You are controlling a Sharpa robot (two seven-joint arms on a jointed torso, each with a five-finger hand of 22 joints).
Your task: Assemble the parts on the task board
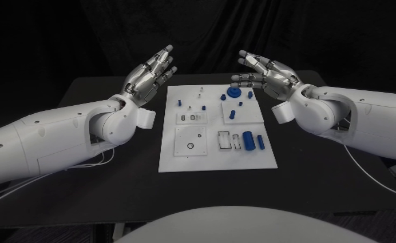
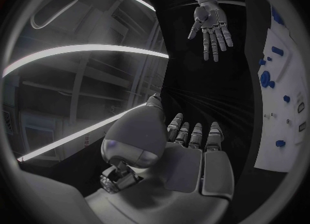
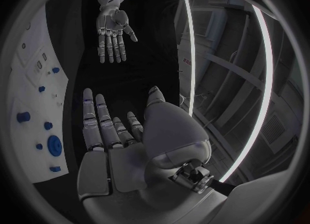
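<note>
Nearest the camera lies the bare front strip of the black desk [image 1: 206,188], and just behind it the white task board [image 1: 216,160] sits square between the two arms, within reach of either. The blue parts [image 1: 248,140] are spread over it — some lying near the front right, others, like the round blue knob [image 1: 234,91], standing toward the far edge — so nothing looks assembled yet. The left hand [image 1: 151,77] and the right hand [image 1: 265,74] are raised at the board's far corners, palms facing inward, fingers apart and holding nothing, probably a ready pose that keeps the board unobstructed.
</note>
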